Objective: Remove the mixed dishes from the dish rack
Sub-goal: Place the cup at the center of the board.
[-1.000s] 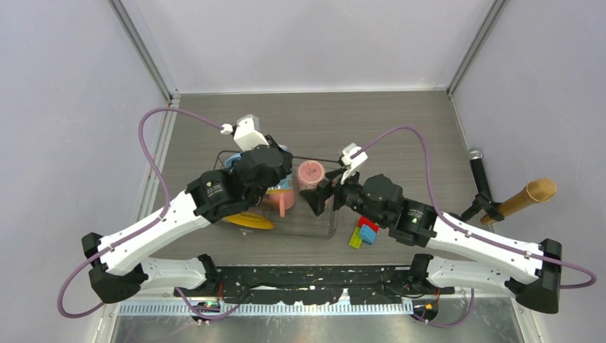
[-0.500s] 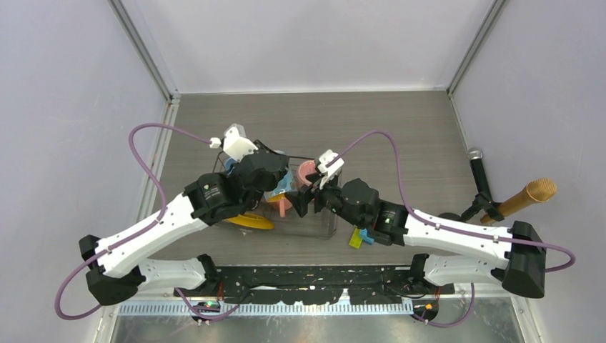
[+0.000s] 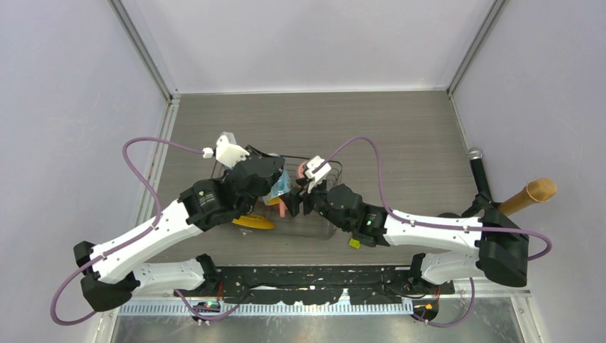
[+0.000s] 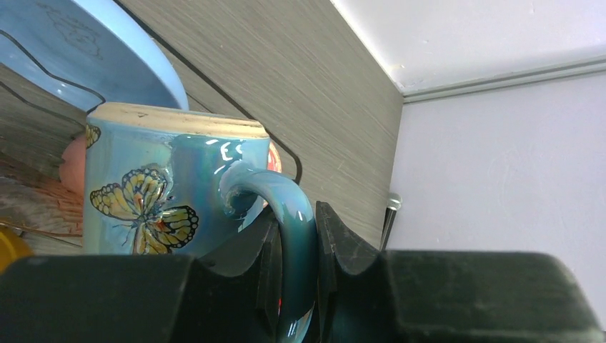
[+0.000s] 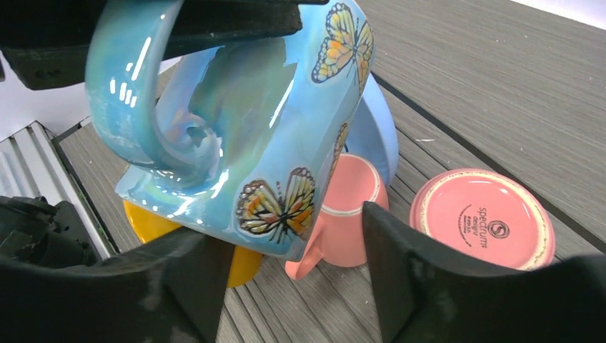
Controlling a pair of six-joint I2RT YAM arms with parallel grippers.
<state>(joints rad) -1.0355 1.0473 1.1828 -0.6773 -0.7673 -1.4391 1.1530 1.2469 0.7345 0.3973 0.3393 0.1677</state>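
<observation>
- pinching the handle of the blue mug (image 4: pixel 164 193) with the left gripper (image 4: pixel 294 243), jaws pressed in on either side of the glazed loop.
- held up off the dish rack (image 3: pixel 307 227), clear of the dishes below, tilted in the right wrist view, with butterflies painted on its wall.
- straddling the mug's rim with the right gripper (image 5: pixel 286 229), jaws open, one to each side of it.
- cannot tell whether either pad touches the glaze.
- below the lifted mug, inside the rack: plain salmon mug (image 5: pixel 350 193) turned upside down, handle pointing toward the near side.
- just beside it on the right: speckled pink mug (image 5: pixel 482 218), also upside down, printed base facing up.
- peeking out under the blue mug on the left: yellow plate (image 5: pixel 154 221), seen from above at the rack's near left corner.
- standing on edge behind the salmon mug: light blue plate (image 5: pixel 375 128), mostly hidden by the blue mug.
- from above, both wrists meeting over the middle of the rack, on the grey wood-grain table (image 3: pixel 400 128).
</observation>
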